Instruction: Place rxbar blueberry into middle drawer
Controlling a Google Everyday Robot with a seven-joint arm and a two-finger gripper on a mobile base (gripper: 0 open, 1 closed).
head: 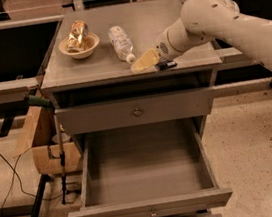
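The claw [144,61] lies low on the table [95,68] near its front right edge, angled leftward. The rxbar blueberry [167,65] sits just beside and partly under it, a dark sliver lying flat on the top. Whether the claw is spread or pinching the bar I cannot tell. That low, slanted reach suits a flat wrapper that has to be taken off a surface, I judge. Directly below, the middle drawer [144,167] stands pulled out with its tray bare, presumably opened to receive the bar, while the top drawer [102,116] is shut and so leaves the way down clear. Counted: one bar, one clear bottle [121,43] lying on its side, one bowl [80,46] holding one gold snack bag [77,33], one arm, and two drawers plainly seen, with the edge of a third beneath.
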